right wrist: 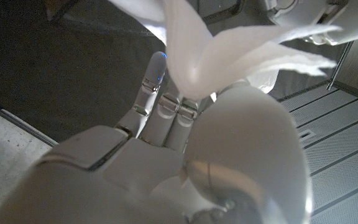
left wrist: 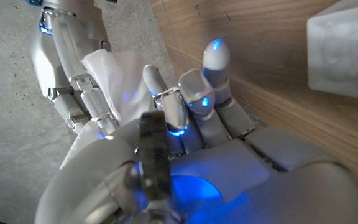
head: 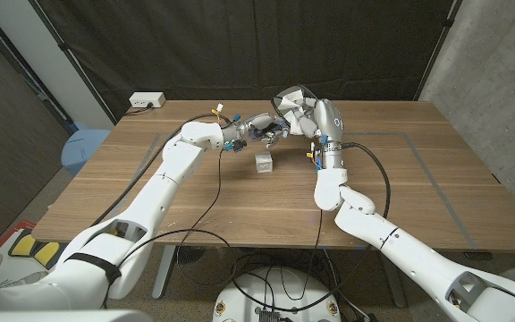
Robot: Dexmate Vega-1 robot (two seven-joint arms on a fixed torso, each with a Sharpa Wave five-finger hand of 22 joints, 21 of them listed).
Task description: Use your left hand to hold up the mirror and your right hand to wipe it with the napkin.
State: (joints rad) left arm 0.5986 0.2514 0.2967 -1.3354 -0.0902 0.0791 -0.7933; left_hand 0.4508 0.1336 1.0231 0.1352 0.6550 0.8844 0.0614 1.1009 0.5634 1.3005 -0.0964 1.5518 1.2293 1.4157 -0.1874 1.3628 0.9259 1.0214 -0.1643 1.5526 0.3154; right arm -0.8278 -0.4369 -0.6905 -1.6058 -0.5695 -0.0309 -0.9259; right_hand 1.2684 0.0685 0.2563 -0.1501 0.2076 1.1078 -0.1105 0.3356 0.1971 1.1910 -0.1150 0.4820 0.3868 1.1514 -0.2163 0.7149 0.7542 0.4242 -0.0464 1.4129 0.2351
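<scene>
Mirror-wiping gear sits toward the far middle of the wooden surface [head: 240,192], and going from the left, a blue rounded object [head: 83,148] shows on the floor beside the surface's left edge, with a white power strip [head: 147,101] lying at the far left corner. The left arm reaches in across the wood to the left hand [head: 265,131], raised above the far middle; its fingers [left wrist: 213,74] are curled around something dark, most likely the mirror [head: 271,131], though the object is too small and too hidden by the hand to make out clearly. Just below it, a small white cube-like block [head: 263,163] stands on the wood, near the two hands and not touching either; in the left wrist view it appears as a pale blurred box close beyond the fingertips. The right hand [head: 307,114] is lifted beside the left hand, meeting it at the middle, and its fingers [right wrist: 157,81] hold the white napkin [head: 291,98], which bunches up above them and fans out in folds in the right wrist view. The napkin and right hand cover only part of whatever face of the held object is turned toward them. A thin outlined rectangle [head: 436,192] marks the wood, its right part running past the right arm. Dark cables [head: 378,174] trail along both arms.
</scene>
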